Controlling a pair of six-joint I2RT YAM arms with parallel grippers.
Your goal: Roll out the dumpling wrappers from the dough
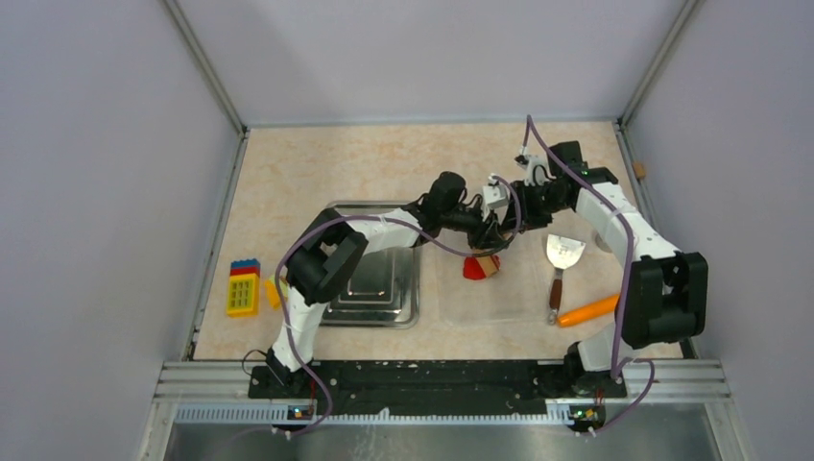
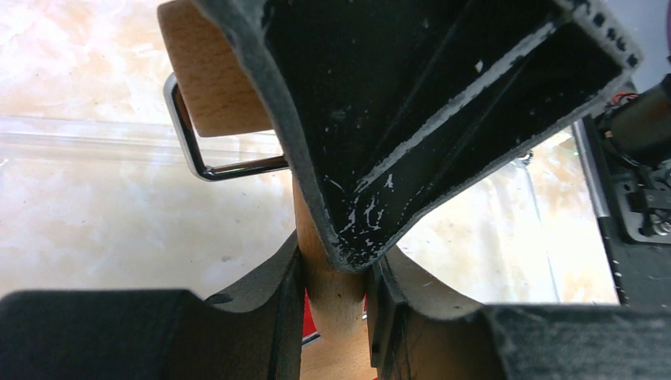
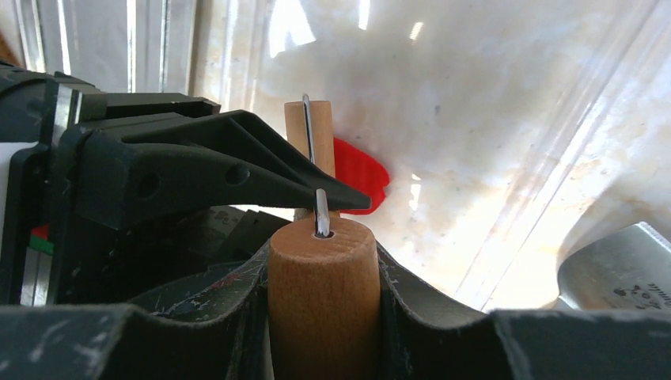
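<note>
The red dough (image 1: 473,268) lies on a clear mat (image 1: 499,300), partly under the small wooden roller (image 1: 490,264). It also shows in the right wrist view (image 3: 362,178) as a flat red piece beyond the roller (image 3: 298,131). My left gripper (image 1: 485,240) and right gripper (image 1: 509,219) meet over it. In the left wrist view the left gripper (image 2: 336,277) is shut on the narrow end of the roller's wooden handle (image 2: 336,297). In the right wrist view the right gripper (image 3: 323,273) is shut on the handle (image 3: 323,301) near its metal rod. No neat round wrapper shows.
A steel tray (image 1: 379,288) sits left of the mat. A metal scraper (image 1: 562,254) and an orange carrot (image 1: 587,310) lie to the right. A yellow toy with bricks (image 1: 242,288) and a small orange block (image 1: 273,294) lie at the far left.
</note>
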